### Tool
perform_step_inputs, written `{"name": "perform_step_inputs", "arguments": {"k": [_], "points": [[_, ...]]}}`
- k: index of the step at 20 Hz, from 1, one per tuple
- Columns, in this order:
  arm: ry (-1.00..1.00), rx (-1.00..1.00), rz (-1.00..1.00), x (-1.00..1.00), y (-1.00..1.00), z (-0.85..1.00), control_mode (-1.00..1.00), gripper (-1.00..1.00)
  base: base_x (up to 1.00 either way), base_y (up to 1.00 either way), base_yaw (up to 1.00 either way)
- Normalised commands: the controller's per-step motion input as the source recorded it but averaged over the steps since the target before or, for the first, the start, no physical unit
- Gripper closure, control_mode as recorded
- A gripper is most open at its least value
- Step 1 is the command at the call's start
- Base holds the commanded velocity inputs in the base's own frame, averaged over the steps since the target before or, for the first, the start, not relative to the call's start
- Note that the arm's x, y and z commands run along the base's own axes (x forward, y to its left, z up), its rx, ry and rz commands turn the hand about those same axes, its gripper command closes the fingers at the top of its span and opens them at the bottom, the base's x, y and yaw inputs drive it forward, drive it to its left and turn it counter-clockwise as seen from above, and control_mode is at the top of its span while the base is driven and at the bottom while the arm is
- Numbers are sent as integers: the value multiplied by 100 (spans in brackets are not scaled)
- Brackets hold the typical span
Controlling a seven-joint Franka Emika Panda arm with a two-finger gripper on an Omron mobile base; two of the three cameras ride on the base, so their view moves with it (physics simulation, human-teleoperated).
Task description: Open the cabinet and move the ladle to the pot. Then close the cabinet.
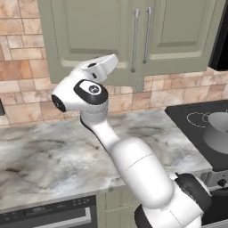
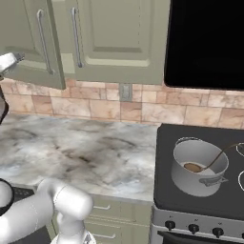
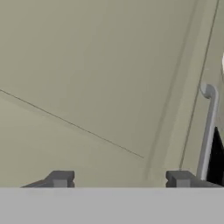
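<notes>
Marble counter (image 2: 71, 152) runs below the cabinet (image 1: 89, 26), whose left door (image 2: 28, 43) hangs slightly ajar. The ladle (image 2: 209, 164) already sits in the pot (image 2: 198, 174) on the stove (image 2: 164, 190), so I judge only the closing remains. My gripper (image 3: 119, 178) faces the door panel, jaws spread wide and holding nothing, the handle (image 3: 209, 131) off to one side. If I push off-centre, the fingers could slide along the panel (or snag that handle) and leave the door open.
</notes>
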Motion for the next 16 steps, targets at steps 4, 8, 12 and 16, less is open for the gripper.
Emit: {"name": "perform_step_inputs", "arguments": {"k": [4, 8, 12, 16], "points": [[0, 22, 14, 81, -31, 20, -100, -100, 0, 0, 0], [2, 24, 20, 81, -32, 14, -100, -100, 0, 0, 0], [6, 24, 23, 86, -35, 7, -100, -100, 0, 0, 0], [6, 21, 22, 46, -31, 4, -100, -100, 0, 0, 0]]}}
